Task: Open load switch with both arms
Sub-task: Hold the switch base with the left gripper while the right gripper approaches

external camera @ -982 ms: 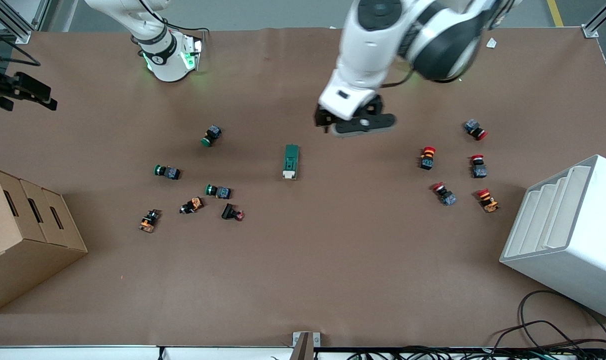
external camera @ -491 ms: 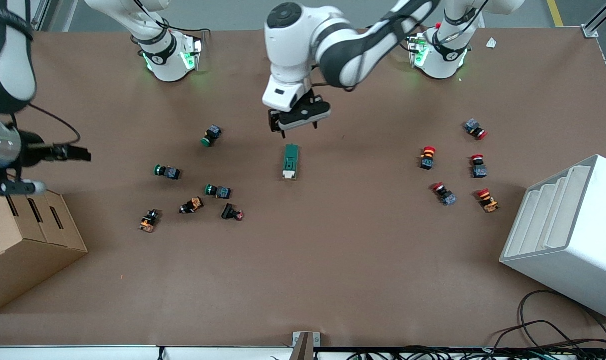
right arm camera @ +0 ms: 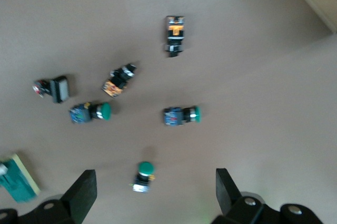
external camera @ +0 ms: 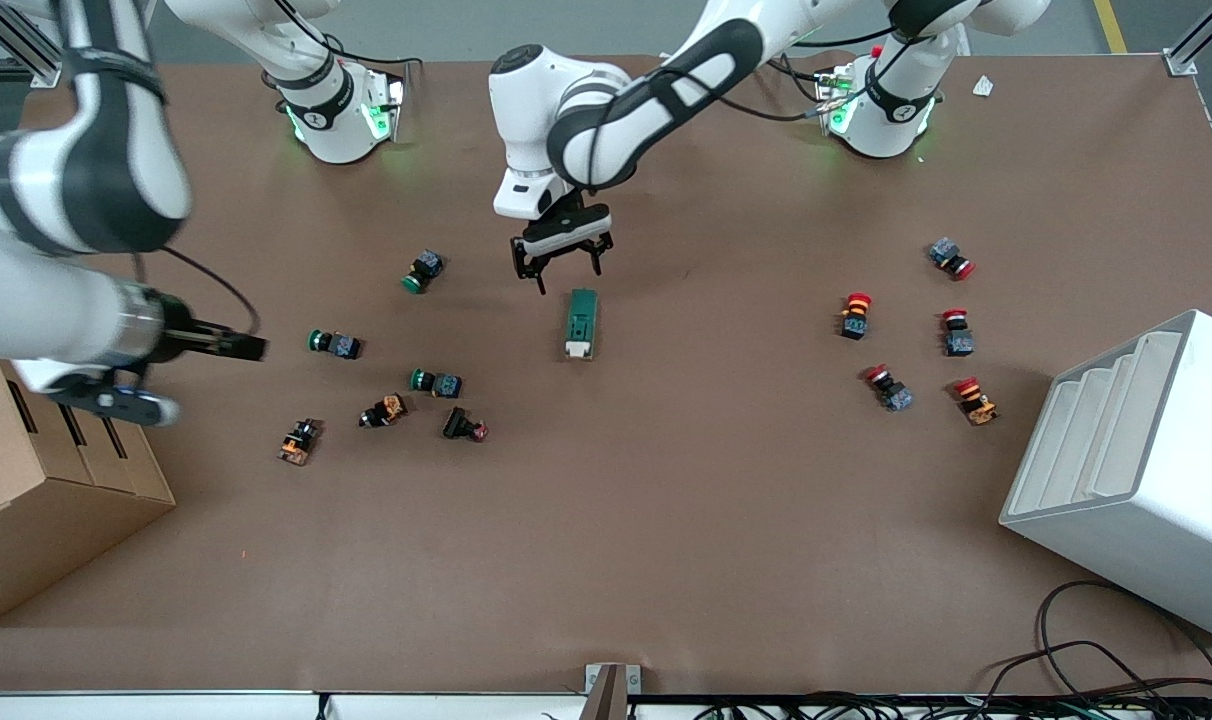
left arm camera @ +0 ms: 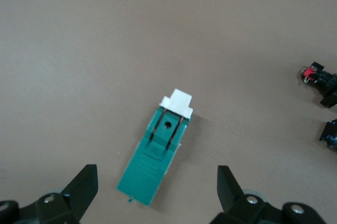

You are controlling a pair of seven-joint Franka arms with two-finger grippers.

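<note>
The load switch point(external camera: 582, 323) lies flat near the table's middle, a dark-green block whose white toggle end point(left arm camera: 177, 103) points toward the front camera. My left gripper point(external camera: 566, 270) hangs open over its green end. In the left wrist view the load switch point(left arm camera: 158, 166) lies between the gripper's spread fingers point(left arm camera: 84, 184) without touching them. My right gripper point(external camera: 251, 347) is up in the air and open, over the table beside a green push button point(external camera: 332, 343). In the right wrist view the load switch point(right arm camera: 18, 187) shows at the picture's edge.
Green and orange push buttons point(external camera: 436, 383) lie scattered toward the right arm's end, and red ones point(external camera: 888, 388) toward the left arm's end. A cardboard box point(external camera: 26, 480) and a white rack point(external camera: 1136, 470) stand at the two ends. Cables point(external camera: 1096, 670) lie at the front edge.
The left arm swung across from its own end and came down over the load switch. The right arm swept in from the table's edge toward the green buttons. The switch stayed put.
</note>
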